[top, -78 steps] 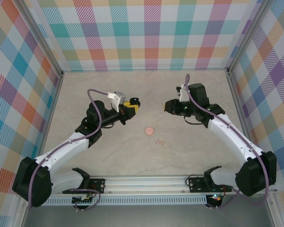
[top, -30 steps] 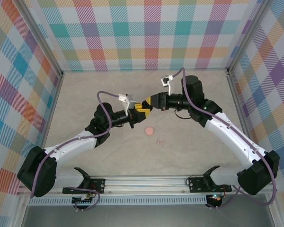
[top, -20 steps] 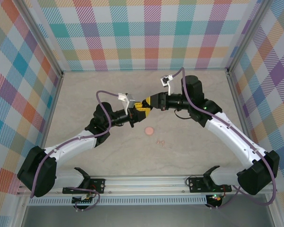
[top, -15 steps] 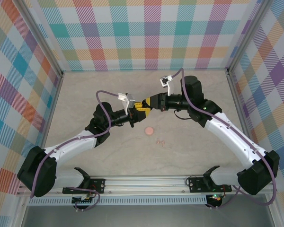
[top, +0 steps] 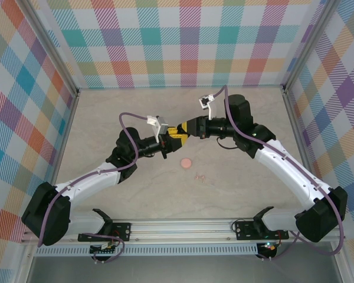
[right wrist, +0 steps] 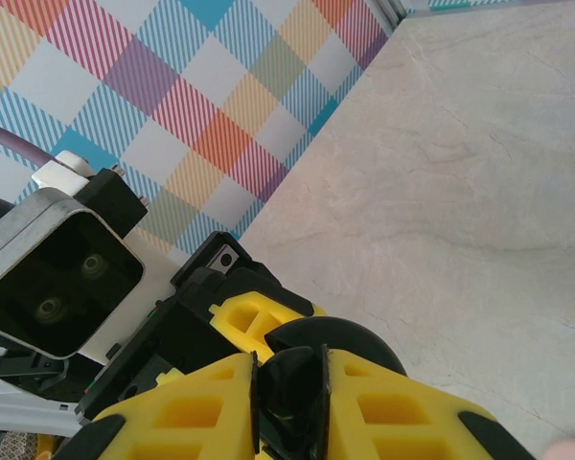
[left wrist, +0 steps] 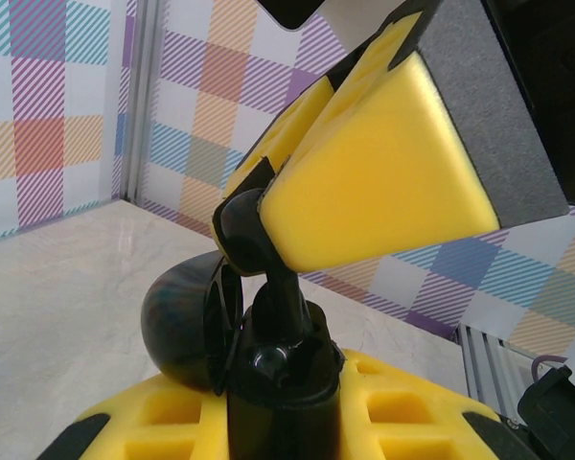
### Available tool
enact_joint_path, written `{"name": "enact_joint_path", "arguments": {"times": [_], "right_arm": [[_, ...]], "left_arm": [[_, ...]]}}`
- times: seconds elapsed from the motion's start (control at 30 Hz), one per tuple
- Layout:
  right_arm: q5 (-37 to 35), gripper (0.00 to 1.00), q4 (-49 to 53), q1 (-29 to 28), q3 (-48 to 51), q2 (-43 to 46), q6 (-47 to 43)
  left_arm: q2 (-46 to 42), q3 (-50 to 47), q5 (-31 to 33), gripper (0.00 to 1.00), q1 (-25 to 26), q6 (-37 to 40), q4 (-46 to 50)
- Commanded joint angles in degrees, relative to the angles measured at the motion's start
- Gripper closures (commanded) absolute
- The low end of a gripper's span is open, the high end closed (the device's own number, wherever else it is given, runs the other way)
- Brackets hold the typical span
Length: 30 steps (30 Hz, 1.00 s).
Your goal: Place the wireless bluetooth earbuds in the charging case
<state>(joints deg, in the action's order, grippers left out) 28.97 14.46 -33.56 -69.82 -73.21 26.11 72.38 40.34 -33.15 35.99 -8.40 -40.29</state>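
Two grippers meet tip to tip in the air above the middle of the table [top: 236, 106]. The left gripper [top: 178, 134] is closed tight on the black charging case [left wrist: 177, 331] and holds it up off the table. From the left wrist, the round black shell sits just past its own yellow fingers [left wrist: 402, 417]. Those fingers cover the bottom of the case.

The right gripper [top: 185, 127] comes in from the other side. Its jaws are squeezed on a black earbud, its stem pointing down into the case. From the right wrist, the black piece sits pinched between the two yellow pads [right wrist: 402, 402]. The case pokes out just beyond them. From above, the two grippers hide almost all of the case. You cannot tell if any other bud is inside it.

One small round pink case [top: 186, 162] lies flat on the table. It is near the grippers, on the side closer to the arm bases. The pink earbuds [top: 199, 175] lie just beside it, a little more to the right gripper's side, and neither gripper touches them. They are so tiny that they look like pale specks, and you cannot tell which way they are turned.
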Motion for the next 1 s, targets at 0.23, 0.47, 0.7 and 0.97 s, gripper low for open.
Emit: {"name": "enact_joint_path", "arguments": {"times": [0.23,0.47,0.7,0.97], "right_arm": [[-0.84,0.77,1.8,-0.76,-1.55,-0.18,-2.19],[-1.98,0.77,3.35,-1.15,-1.94,-0.05,-3.17],[-3.06,0.77,4.83,-1.59,-2.58,-0.18,-4.17],[-4.25,0.77,6.53,-2.21,-3.3,-0.67,-5.19]], "left_arm": [[-1.57,2.14,1.02,0.81,0.65,-0.56,-2.48],[-2.16,2.25,2.53,0.8,0.6,0.04,-1.27],[-2.65,1.99,3.99,0.8,0.66,0.27,-0.5],[-2.75,2.33,4.28,0.8,0.66,0.52,-0.26]]}}
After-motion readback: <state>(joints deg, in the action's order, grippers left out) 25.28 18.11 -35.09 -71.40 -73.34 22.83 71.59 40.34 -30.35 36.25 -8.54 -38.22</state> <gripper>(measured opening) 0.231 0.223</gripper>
